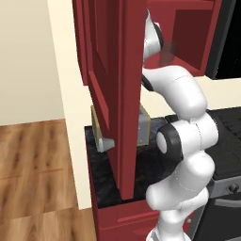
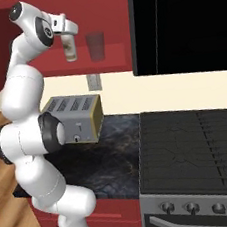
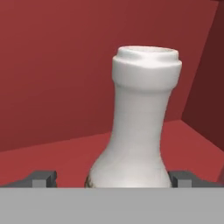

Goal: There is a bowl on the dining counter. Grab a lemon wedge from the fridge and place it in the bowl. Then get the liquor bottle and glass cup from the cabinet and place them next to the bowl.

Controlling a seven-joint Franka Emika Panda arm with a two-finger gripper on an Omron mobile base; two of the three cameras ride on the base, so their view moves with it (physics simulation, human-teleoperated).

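We're at the bottle step: cabinet (image 2: 114,60) open, bottle (image 3: 138,131) and cup (image 2: 96,47) on its shelf, neither taken yet. Gripper (image 2: 69,40) wide, straddling the bottle, not closed. Below: black counter (image 2: 111,161), stove (image 2: 200,145), toaster (image 2: 76,117). Bowl and lemon: can't judge.

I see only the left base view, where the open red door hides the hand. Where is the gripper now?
Observer: The gripper is inside the cabinet, open, one finger on each side of the liquor bottle.
Operator: Is the bottle upright?
Observer: Yes, it stands upright on the cabinet floor, cap on top.
Operator: What stands near it?
Observer: A glass cup stands beside the bottle on the same shelf, apart from it.
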